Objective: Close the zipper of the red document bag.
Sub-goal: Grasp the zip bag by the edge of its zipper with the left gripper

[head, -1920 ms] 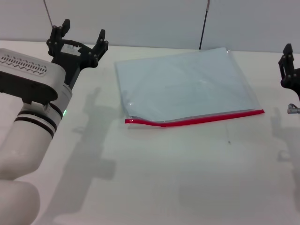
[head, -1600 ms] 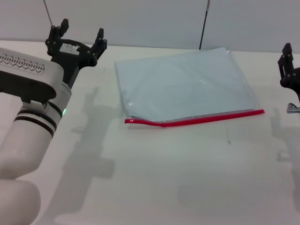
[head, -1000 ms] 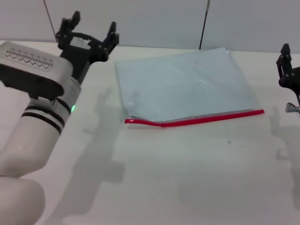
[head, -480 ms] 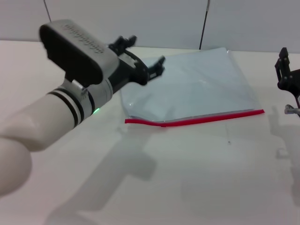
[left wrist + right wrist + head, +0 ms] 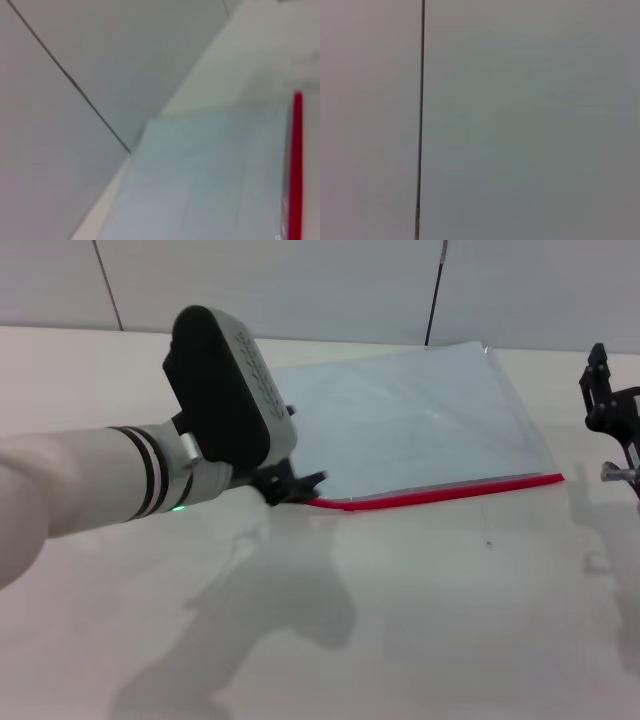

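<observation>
The red document bag (image 5: 410, 420) lies flat on the white table, a translucent pale blue pouch. Its zipper (image 5: 440, 492) is the bright red strip along the near long edge. My left gripper (image 5: 295, 486) is in the air above the left end of that strip, open, with most of it hidden behind the wrist housing. In the left wrist view the bag (image 5: 210, 175) takes up the lower right of the picture, with the zipper (image 5: 296, 165) along one side. My right gripper (image 5: 608, 400) hangs at the table's right side, apart from the bag.
The white table (image 5: 450, 620) stretches bare in front of the bag. A grey wall with a dark vertical seam (image 5: 434, 295) stands behind the bag. The right wrist view holds only wall and a seam (image 5: 421, 120).
My left arm has swung from the far left of the table across and down to above the left end of the red zipper. The right gripper has drifted slightly left.
</observation>
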Robot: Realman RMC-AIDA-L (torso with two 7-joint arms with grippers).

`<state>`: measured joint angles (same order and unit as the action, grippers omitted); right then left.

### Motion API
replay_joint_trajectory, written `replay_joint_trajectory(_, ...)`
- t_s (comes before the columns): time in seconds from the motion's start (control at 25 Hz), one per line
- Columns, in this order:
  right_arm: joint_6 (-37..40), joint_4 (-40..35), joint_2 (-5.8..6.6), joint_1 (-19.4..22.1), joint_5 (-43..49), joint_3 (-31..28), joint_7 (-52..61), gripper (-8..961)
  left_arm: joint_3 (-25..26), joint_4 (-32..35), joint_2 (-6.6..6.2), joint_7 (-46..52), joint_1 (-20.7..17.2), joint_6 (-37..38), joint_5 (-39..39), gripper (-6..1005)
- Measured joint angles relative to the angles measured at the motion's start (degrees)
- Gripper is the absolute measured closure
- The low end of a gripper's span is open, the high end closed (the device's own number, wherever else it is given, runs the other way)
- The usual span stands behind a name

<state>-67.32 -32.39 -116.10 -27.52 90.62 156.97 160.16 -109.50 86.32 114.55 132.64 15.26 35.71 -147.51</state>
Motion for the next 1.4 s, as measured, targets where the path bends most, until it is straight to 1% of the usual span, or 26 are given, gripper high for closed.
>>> replay_joint_trajectory(0.08,0.1,-0.1,0.0,-0.2,-0.1,0.0,0.5,381,1.2,0.9,1.09,0.1,0.6,5.3,-5.1,122)
replay_joint_trajectory(0.16,0.1,-0.2,0.0,-0.4,-0.1,0.0,1.0,381,1.5,1.3,1.54,0.9,1.8,9.9,-9.6,122)
replay_joint_trajectory(0.32,0.2,-0.2,0.0,-0.6,-0.1,0.0,1.1,380,1.0,1.7,1.63,2.6,4.4,16.4,-14.4,122)
replay_joint_trajectory(0.36,0.2,-0.2,0.0,-0.6,-0.1,0.0,1.1,380,0.7,2.0,1.66,2.9,5.6,19.4,-15.8,123)
replay_joint_trajectory(0.48,0.2,-0.3,0.0,-0.7,-0.1,0.0,1.1,380,0.2,2.0,1.67,3.3,6.8,21.4,-16.6,123)
replay_joint_trajectory(0.64,0.3,-0.4,0.0,-1.2,-0.1,0.0,1.2,380,-0.5,1.1,1.62,3.7,8.8,22.5,-16.8,123)
replay_joint_trajectory(0.92,0.7,-0.5,0.0,-1.4,-0.1,0.1,1.2,380,-0.7,-0.1,1.53,3.8,11.1,23.2,-17.0,123)
replay_joint_trajectory(1.2,0.7,-0.5,0.0,-1.4,-0.1,0.1,1.2,380,-0.7,-4.3,1.53,3.9,13.5,23.3,-17.1,123)
replay_joint_trajectory(1.4,0.8,-0.5,0.0,-1.4,-0.1,0.0,1.2,380,-0.7,-6.8,1.61,4.2,14.6,22.9,-17.1,123)
